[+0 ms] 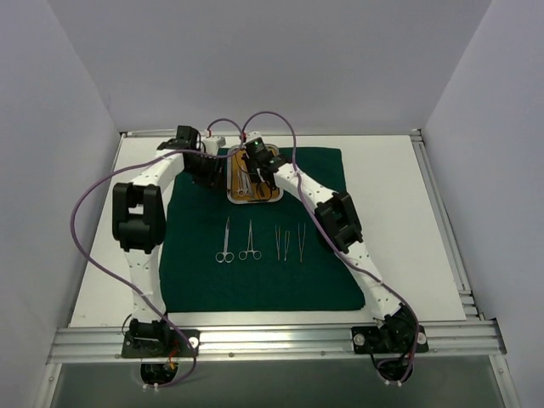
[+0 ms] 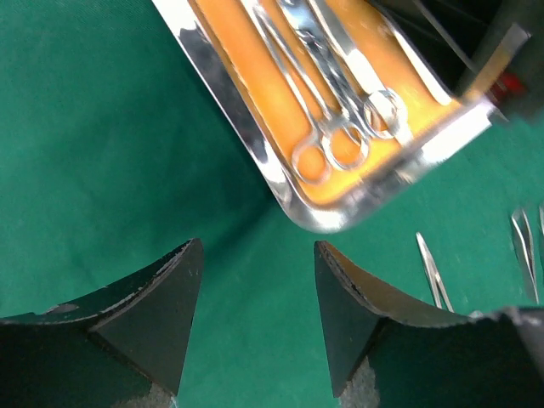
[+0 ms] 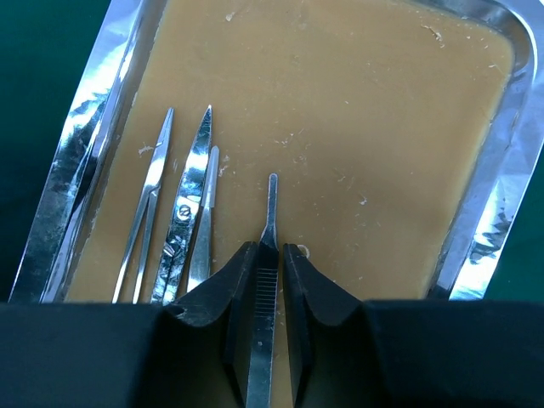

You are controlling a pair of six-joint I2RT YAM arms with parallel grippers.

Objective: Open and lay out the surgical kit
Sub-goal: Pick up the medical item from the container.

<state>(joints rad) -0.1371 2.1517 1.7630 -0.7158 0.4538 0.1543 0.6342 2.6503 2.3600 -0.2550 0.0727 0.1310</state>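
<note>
The left end effector (image 2: 257, 255) hangs open and empty over the green cloth (image 2: 102, 127), beside a corner of the steel tray (image 2: 246, 136). The right end effector (image 3: 270, 255) pinches a scalpel handle (image 3: 271, 204) inside the tray, with three more instruments (image 3: 183, 212) beside it. From above, the cloth lies spread mid-counter (image 1: 399, 212), tray at its far edge, and five instruments (image 1: 250, 240) are laid out, so the task is roughly half done.

Plain white walls (image 1: 272, 59), white tabletop (image 1: 408, 212), aluminium rail (image 1: 272, 340) along near edge

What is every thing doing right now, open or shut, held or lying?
Green cloth: spread flat.
Steel tray: uncovered, tools inside.
Left gripper: open, empty.
Right gripper: shut on the flat handle.
Scissors: lying in tray, untouched.
Five tools: lying in a row on cloth.
</note>
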